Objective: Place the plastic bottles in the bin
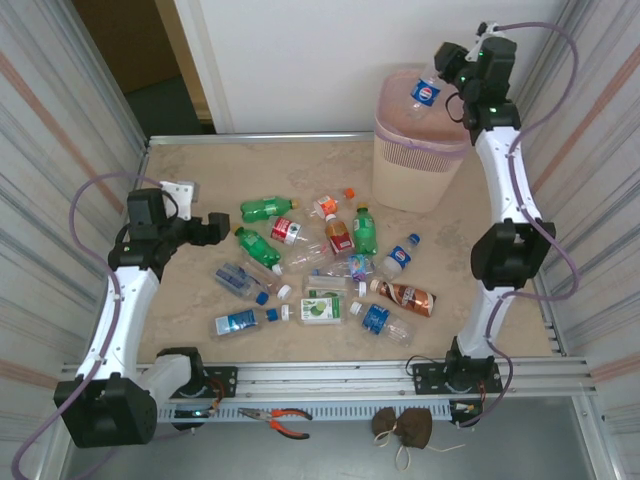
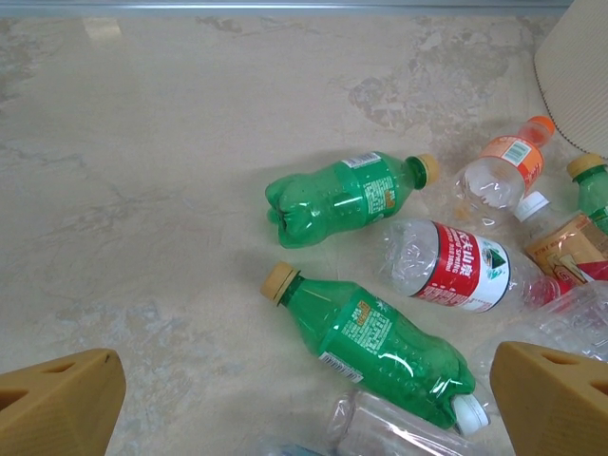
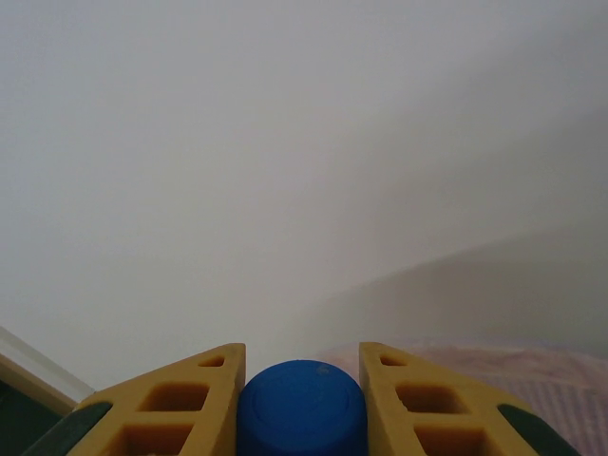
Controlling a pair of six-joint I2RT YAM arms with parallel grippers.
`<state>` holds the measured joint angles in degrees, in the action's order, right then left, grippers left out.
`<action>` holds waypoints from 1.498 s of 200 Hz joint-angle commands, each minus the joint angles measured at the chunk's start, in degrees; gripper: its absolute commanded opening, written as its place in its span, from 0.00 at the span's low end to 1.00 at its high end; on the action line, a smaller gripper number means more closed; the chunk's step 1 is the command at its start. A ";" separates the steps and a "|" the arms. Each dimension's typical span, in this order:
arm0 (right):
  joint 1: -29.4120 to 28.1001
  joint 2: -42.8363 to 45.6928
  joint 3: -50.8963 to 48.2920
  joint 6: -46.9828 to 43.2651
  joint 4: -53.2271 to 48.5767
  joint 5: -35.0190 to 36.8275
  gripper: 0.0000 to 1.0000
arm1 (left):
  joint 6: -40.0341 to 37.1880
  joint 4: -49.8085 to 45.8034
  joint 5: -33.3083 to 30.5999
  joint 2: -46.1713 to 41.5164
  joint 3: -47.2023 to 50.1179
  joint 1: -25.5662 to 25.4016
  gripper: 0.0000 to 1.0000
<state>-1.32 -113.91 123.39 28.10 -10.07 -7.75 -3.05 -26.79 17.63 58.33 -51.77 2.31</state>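
Beige bin, blue-capped bottle above in right hand

Right gripper pinches a blue-label bottle right over the bin; other bottles scattered front-left of it.

The top camera looks steeply down from above and behind the arm bases, taking in the whole beige marbled tabletop. The left wrist camera hangs close over it, facing the far edge; both views share the yellow-capped green plastic bottle. The right wrist camera, high beside the tall beige plastic bin, faces a plain white wall.
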 commanded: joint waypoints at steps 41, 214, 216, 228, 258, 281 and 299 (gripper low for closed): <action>-2.73 -10.83 9.17 -8.38 -14.05 -2.30 0.22 | 0.39 1.05 1.53 0.47 0.26 0.37 0.99; -3.47 -19.15 12.84 -17.92 -40.61 -12.11 0.29 | 0.26 0.42 2.15 1.95 -0.17 -0.39 0.99; -3.43 -19.07 12.84 -17.91 -40.48 -12.16 0.30 | 0.18 0.42 2.10 2.03 -0.17 -0.40 0.99; -3.59 -18.76 13.21 -17.65 -40.00 -12.44 0.37 | 0.08 0.26 2.22 2.31 -0.43 -0.41 0.99; -3.76 -17.78 15.00 -16.43 -40.17 -13.17 0.52 | -0.74 -0.42 2.15 3.21 -1.21 -0.55 0.99; -3.76 -16.09 16.06 -15.85 -40.79 -12.99 0.57 | -0.44 -1.86 1.16 5.05 -2.47 -0.80 0.98; -3.64 -14.30 16.62 -15.29 -41.58 -11.64 0.57 | 1.93 -3.29 0.54 7.13 -3.72 -0.86 0.97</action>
<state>-4.56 -132.18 137.82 11.55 -49.67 -19.57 -2.79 -27.66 18.87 63.48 -52.56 1.85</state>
